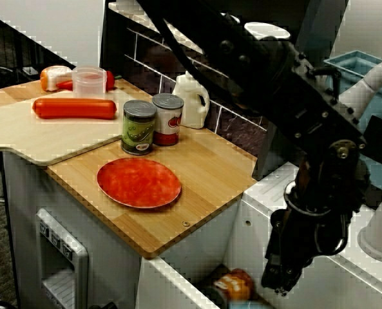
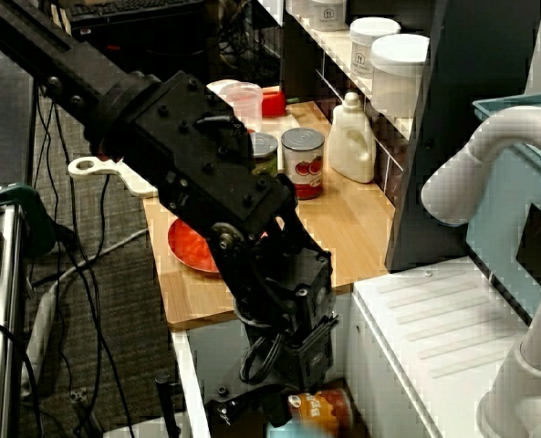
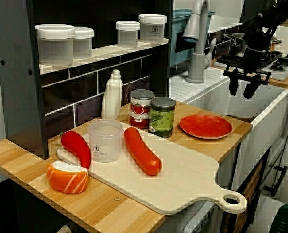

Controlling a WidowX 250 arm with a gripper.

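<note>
Over the sink (image 3: 270, 108), the gripper (image 3: 242, 88) hangs unclenched above an orange item (image 1: 232, 285), label unreadable.

We've got a small kitchen setup here: bamboo counter (image 1: 203, 187) against a dark tiled wall (image 3: 85, 104), a dark shelf (image 3: 105, 51) above it, white sink (image 1: 268, 187) with a grey faucet (image 3: 198, 43) alongside, stove burners (image 3: 284, 63) past that, and grey carpet (image 2: 124, 338) with loose cables (image 2: 86, 274) below, soft indoor light

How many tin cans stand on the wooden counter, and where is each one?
2. The green-labelled can and the red-labelled can stand side by side, between the white bottle and the red plate. No other can stands on the counter.
</note>
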